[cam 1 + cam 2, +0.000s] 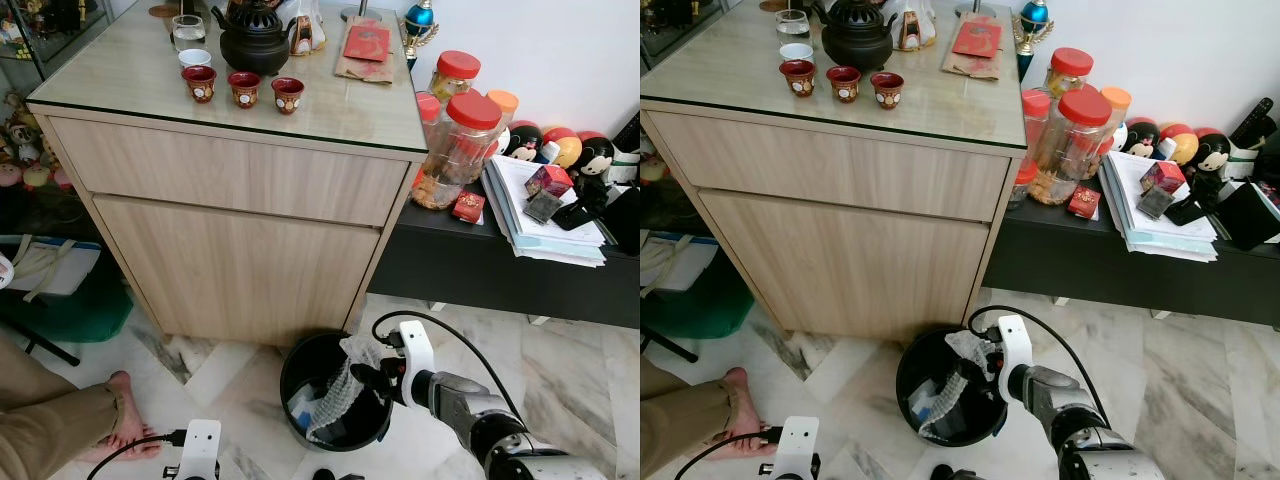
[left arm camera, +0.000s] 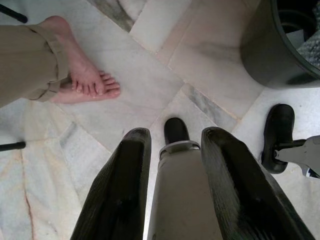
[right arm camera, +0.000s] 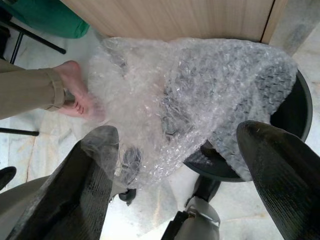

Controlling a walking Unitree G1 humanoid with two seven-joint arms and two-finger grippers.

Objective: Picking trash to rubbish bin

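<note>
Three red cups (image 1: 243, 88) stand in a row on the counter (image 1: 330, 110), in front of a black teapot (image 1: 254, 40) and a glass (image 1: 187, 31); a red packet (image 1: 366, 43) lies further along the same top. To the robot's right, a low black shelf (image 1: 470, 262) carries red-lidded jars (image 1: 461, 147), a stack of papers (image 1: 545, 220) and round toy figures (image 1: 560, 148). A person's bare foot (image 1: 125, 420) rests on the marble floor (image 1: 590, 370) near the robot's left side, below a tan trouser leg (image 1: 50, 425).

The black rubbish bin (image 1: 300, 362) sits on the floor just in front of the counter's lower drawer. The right hand (image 1: 368, 378) hovers at the bin's rim, on the side nearer the shelf, a black cable (image 1: 440, 325) looping above it. A sheet of bubble wrap (image 1: 340, 392) hangs from that hand down into the bin. In the right wrist view the two fingers (image 3: 85, 185) stand wide apart, the wrap (image 3: 195, 95) draped across the gap and over one finger; whether it is pinched I cannot tell. Inside the bin, beneath the wrap, lies a pale bluish scrap (image 1: 301, 405).

The left hand (image 2: 172, 200) hangs low over the floor, its fingers parted with nothing gripped between them, the robot's own leg behind.
</note>
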